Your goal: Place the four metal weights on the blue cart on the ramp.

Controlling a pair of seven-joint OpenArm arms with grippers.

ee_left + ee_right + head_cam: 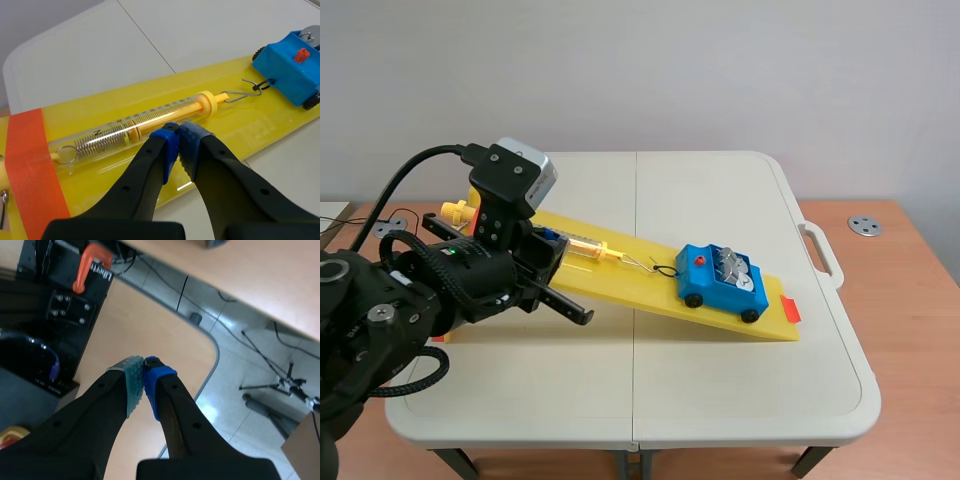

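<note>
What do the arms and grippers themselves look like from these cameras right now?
Left arm: black, jointed, with a silver-topped camera box and a black cable looping off it. Left gripper: thick black fingers, blue dotted pads. Right gripper: same black fingers, one grey-green pad, one blue.

Count: one yellow ramp on one white folding table; one blue cart at the ramp's lower end, with two black wheels showing on its near side. One clear spring scale, carrying one wire hook. The metal weights in the cart are several silver discs, packed too close for an exact count.
</note>
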